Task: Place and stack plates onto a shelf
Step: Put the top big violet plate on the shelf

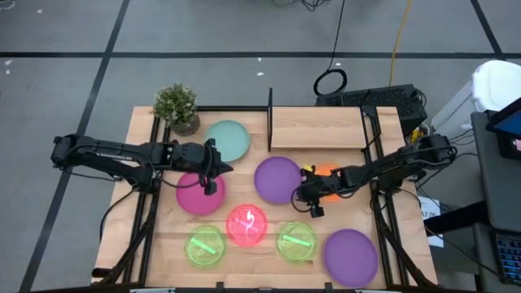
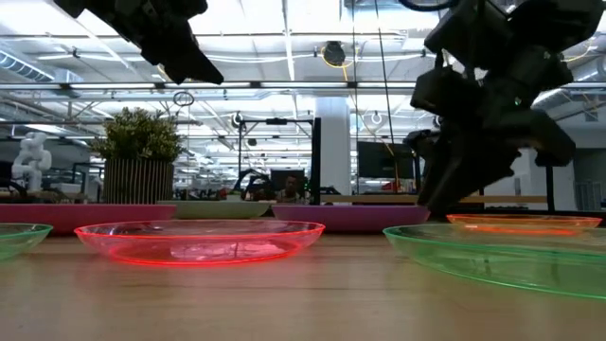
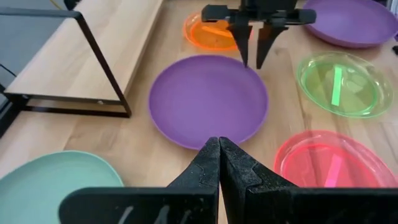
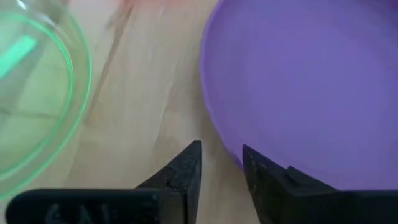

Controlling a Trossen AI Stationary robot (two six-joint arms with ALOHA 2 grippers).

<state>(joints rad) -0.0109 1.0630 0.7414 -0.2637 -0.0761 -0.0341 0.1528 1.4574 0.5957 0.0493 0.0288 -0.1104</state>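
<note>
The farther purple plate lies flat mid-table. My right gripper is open at that plate's right edge, fingers slanting down with the rim in the gap between them; the left wrist view shows it too. The orange plate lies under the right arm. Shut and holding nothing, my left gripper hovers over the magenta plate. The shelf stands at the back, with its black panel at its left end. The pale teal plate lies left of it. My right gripper has one finger over the bare table and the other finger over the purple plate's rim, coming slanting down from the table's right. Whether either finger touches the plate, I cannot tell. The plate lies flat on the table.
A pink plate, two green plates and a second purple plate lie along the near edge. A potted plant stands at the back left corner. The shelf top is bare.
</note>
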